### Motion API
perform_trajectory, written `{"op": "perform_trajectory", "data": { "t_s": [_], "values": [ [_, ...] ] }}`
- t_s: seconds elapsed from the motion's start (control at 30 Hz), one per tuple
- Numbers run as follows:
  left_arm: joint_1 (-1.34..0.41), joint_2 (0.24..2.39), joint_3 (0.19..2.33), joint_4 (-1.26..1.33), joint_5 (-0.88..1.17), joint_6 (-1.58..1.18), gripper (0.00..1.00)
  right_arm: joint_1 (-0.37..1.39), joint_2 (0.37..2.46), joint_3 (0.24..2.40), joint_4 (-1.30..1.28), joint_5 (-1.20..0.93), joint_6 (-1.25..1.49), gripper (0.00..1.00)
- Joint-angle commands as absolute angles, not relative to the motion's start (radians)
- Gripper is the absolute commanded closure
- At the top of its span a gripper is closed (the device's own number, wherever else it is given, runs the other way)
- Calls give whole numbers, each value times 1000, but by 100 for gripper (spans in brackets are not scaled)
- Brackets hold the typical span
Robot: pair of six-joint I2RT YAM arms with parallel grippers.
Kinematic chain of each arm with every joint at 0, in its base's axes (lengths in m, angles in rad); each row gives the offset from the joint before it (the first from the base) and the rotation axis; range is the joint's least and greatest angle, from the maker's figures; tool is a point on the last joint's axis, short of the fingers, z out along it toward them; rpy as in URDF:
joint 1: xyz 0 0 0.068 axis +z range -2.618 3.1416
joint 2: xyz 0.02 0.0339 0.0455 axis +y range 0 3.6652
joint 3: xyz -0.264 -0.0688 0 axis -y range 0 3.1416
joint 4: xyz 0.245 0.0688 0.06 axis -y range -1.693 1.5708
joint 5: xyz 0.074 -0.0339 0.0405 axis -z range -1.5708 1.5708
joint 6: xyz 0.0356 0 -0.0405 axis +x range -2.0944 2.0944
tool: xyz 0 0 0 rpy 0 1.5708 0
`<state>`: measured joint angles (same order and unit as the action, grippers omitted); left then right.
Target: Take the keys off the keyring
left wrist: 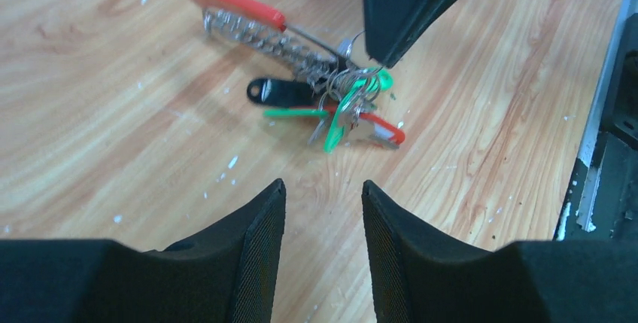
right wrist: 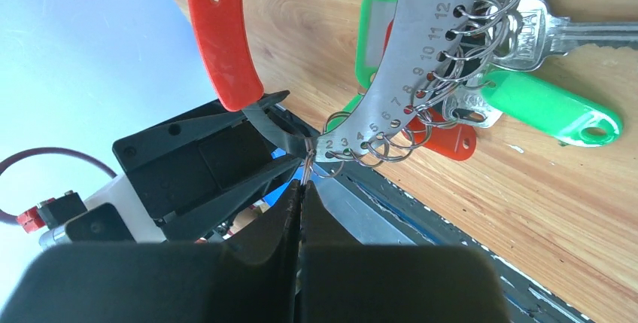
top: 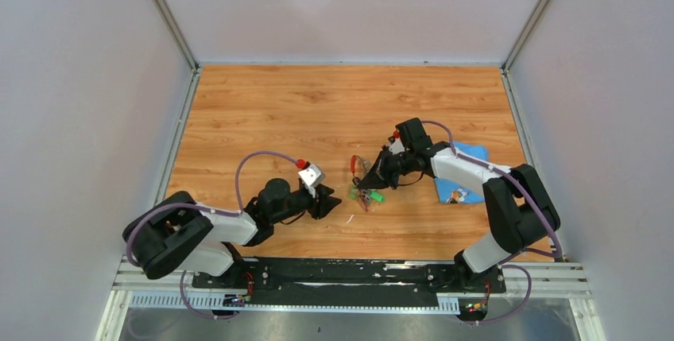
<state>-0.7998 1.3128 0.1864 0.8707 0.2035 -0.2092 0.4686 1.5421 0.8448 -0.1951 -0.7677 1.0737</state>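
The keyring [left wrist: 265, 35] is a curved silvery strip with several small wire loops and a red curved part [left wrist: 234, 2]. In the right wrist view the strip [right wrist: 406, 59] carries numbers. The keys [left wrist: 353, 112] hang bunched at its lower end with green and red tags and rest on the wood; they also show in the right wrist view [right wrist: 527, 25] and from above [top: 367, 196]. My right gripper [right wrist: 301, 184] is shut on a thin wire loop at the strip's end and holds that end up [top: 372, 178]. My left gripper [left wrist: 323, 187] is open and empty, just short of the keys [top: 327, 204].
A blue cloth [top: 470, 168] lies on the wooden table right of the right gripper, with a small object [top: 457, 195] at its near edge. A black tag [left wrist: 277, 91] lies beside the keys. White walls and metal rails bound the table.
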Motion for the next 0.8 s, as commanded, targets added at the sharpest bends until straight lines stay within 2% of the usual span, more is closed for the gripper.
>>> {"op": "perform_trajectory", "data": {
  "t_s": [0.0,0.13,0.5,0.77],
  "values": [
    [-812,1433,158,1339,254,-88,54,452,1522,874,-225,-803,1055,99],
    [-822,1583,164,1521,249,-74,53,451,1522,877,-230,-814,1044,99],
    [-839,1681,224,1510,284,17,55,449,1509,891,-250,-803,1027,99],
    [-839,1722,248,1494,327,44,60,447,1510,902,-264,-801,1013,99]
  ]
}}
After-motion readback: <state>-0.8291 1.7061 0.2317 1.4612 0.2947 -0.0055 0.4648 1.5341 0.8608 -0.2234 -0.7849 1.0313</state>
